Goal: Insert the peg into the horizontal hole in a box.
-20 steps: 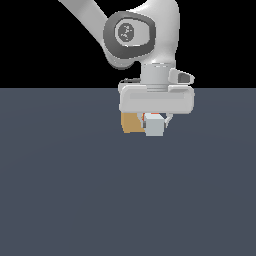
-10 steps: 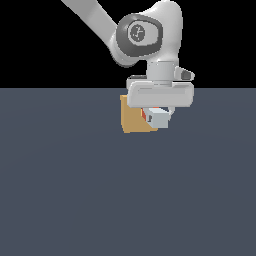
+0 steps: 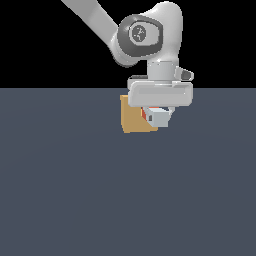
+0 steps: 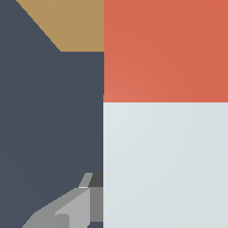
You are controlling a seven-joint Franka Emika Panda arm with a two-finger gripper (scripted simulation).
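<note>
Glossy white arm (image 3: 165, 30), dark grey joint cap (image 3: 140, 34), with a pale round badge

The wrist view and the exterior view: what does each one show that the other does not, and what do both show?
Only the wrist view shows the peg large, its red half meeting its pale half along a straight line, with one of the fingers beside it.

Only the exterior view shows the robot arm, the wide hand body above the peg, and most of a tan face of the box.

Both show the peg, part of the box and the dark floor. The hole is visible in neither view.
</note>
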